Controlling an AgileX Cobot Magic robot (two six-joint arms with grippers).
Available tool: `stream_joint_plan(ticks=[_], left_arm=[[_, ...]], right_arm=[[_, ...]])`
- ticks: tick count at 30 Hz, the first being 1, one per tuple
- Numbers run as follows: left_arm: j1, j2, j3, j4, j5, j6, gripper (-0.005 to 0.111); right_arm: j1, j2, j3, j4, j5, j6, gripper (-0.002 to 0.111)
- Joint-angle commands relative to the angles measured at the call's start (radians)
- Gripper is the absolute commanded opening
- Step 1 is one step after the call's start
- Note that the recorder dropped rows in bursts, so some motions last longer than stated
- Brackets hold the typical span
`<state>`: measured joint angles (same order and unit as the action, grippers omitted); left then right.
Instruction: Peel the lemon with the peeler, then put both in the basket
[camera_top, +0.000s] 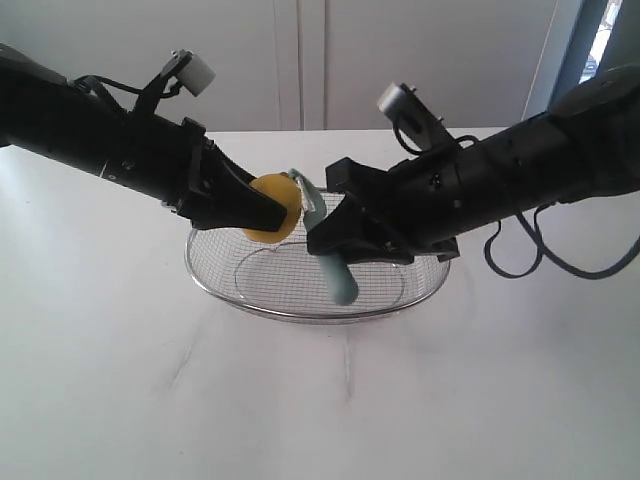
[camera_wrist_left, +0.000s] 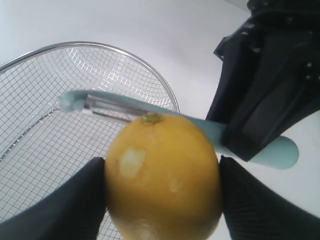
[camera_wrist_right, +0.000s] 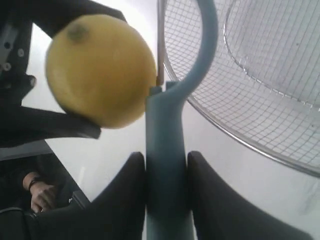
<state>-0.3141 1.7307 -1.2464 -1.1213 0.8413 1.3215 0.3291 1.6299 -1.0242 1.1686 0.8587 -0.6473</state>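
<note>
Left arm slants in from ten o'clock, its end effector (camera_top: 268, 212) clamped on the lemon (camera_top: 276, 200) over the basket's (camera_top: 300, 315) eleven o'clock edge. Right arm angles in from two o'clock, end effector (camera_top: 328, 240) pinching the peeler (camera_top: 340, 282) by its handle, blade head against the lemon's three o'clock side. Basket sits on the white bench (camera_top: 140, 400).
</note>
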Motion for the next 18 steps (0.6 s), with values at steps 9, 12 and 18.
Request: stream_joint_plan(ticks=[9, 12, 18], left_arm=[[0.003, -0.010, 0.005, -0.030, 0.024, 0.002, 0.000], [0.003, -0.010, 0.005, -0.030, 0.024, 0.002, 0.000], [0.003, -0.010, 0.005, -0.030, 0.024, 0.002, 0.000]], right_arm=[[-0.001, -0.108, -0.001, 0.010, -0.070, -0.001, 0.000], [-0.001, -0.102, -0.001, 0.004, -0.070, -0.001, 0.000], [-0.001, -0.102, -0.001, -0.003, -0.070, -0.001, 0.000]])
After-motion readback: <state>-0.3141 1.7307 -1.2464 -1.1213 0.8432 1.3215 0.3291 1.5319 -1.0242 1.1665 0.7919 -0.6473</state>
